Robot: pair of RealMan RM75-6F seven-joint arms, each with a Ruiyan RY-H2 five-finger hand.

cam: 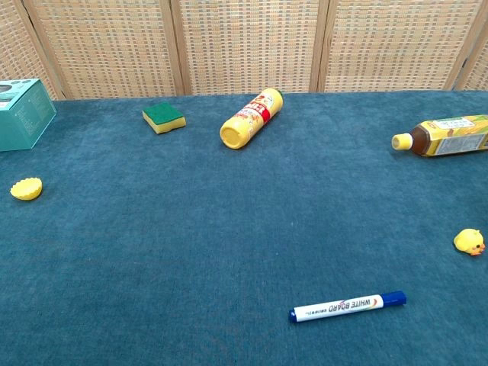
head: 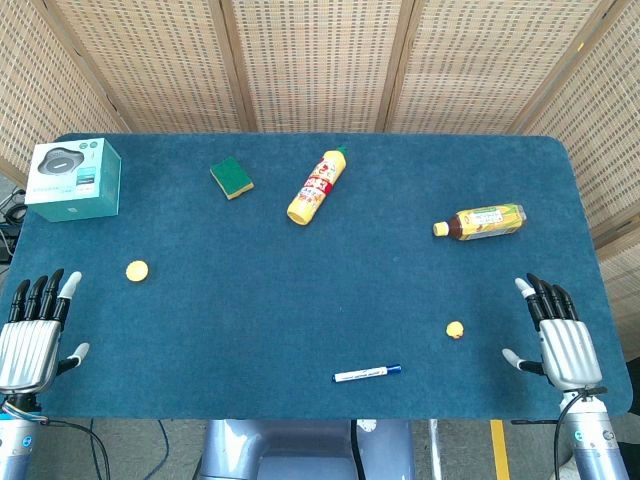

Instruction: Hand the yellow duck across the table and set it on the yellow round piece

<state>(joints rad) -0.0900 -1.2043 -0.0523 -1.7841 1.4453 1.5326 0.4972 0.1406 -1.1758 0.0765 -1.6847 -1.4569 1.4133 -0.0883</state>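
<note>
Duck [head: 455,329] lower right, untouched; yellow round piece [head: 136,270] left of centre. Left hand [head: 32,335] and right hand [head: 560,338] both released, fingers spread, at bottom corners.

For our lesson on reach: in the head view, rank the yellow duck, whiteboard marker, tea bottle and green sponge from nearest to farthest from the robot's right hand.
From the right hand:
1. Yellow duck, just to its left.
2. Tea bottle, lying beyond it.
3. Whiteboard marker, at the near edge.
4. Green sponge, far left back.
</note>
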